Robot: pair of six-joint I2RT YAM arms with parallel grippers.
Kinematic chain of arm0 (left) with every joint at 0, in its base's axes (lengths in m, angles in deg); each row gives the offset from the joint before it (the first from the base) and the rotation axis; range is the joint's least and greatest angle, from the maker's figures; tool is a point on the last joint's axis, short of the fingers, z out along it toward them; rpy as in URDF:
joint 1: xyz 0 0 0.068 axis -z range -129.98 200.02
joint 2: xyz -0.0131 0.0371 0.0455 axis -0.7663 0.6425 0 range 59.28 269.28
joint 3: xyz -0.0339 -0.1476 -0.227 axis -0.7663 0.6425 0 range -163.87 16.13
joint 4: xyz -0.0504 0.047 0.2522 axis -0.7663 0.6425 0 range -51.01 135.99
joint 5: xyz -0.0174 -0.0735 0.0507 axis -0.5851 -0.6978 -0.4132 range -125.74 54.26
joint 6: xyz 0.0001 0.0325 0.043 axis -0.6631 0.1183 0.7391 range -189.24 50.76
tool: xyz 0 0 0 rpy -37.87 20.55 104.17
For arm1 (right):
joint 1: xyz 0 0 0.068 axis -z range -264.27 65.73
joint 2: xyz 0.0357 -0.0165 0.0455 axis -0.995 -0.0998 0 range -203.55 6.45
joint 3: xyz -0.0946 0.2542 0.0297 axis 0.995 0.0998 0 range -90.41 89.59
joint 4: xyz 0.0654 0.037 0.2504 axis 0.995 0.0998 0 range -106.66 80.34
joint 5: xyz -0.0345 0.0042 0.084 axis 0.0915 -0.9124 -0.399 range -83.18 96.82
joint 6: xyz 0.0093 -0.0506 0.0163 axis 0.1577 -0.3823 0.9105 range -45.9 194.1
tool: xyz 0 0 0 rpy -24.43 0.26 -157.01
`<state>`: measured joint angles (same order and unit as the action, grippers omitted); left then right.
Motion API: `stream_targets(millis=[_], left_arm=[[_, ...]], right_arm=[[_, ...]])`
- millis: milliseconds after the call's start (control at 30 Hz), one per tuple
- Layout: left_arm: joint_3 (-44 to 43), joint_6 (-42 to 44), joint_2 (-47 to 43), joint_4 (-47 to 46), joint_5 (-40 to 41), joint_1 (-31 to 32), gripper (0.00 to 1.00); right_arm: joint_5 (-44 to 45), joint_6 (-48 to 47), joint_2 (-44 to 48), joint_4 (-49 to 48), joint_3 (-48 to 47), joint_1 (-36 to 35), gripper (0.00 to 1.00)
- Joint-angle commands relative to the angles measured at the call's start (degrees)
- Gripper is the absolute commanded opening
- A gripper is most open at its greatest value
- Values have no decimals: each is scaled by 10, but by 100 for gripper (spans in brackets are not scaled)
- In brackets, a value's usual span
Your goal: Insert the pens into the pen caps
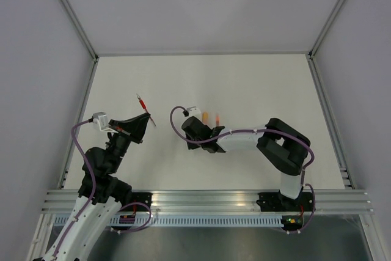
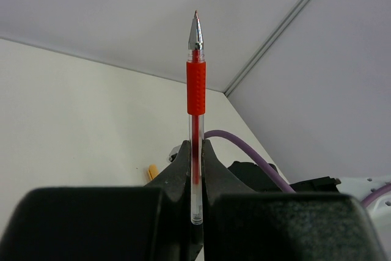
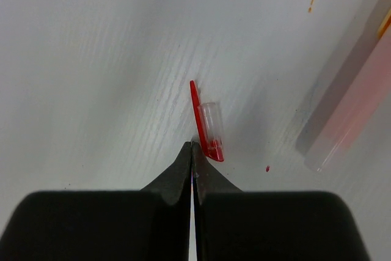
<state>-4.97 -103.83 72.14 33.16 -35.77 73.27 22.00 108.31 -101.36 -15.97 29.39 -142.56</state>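
Left gripper is clamped on the red pen around its middle. In the wrist view the pen points to 12 o'clock, tip up, its red sleeve clear of the fingers. Seen from above, the pen is held off the table, tip toward 11 o'clock. Right gripper is closed with nothing between its jaws, tips down at the table. A clear cap with a red clip lies flat just past those tips at 1 o'clock; whether it touches them I cannot tell. A blurred pinkish pen lies at 2 o'clock, apart from the cap.
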Motion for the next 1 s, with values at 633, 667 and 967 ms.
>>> stream_targets(millis=[633, 667, 967], left_arm=[[5, 11, 1, -9, 11, 0, 2], [6, 11, 1, -9, 11, 0, 2], [6, 11, 1, -9, 12, 0, 2]], right_arm=[[57, -14, 4, 118, -7, 9, 0], [58, -15, -1, 120, -13, 11, 0], [57, -22, -14, 122, -57, 32, 0]])
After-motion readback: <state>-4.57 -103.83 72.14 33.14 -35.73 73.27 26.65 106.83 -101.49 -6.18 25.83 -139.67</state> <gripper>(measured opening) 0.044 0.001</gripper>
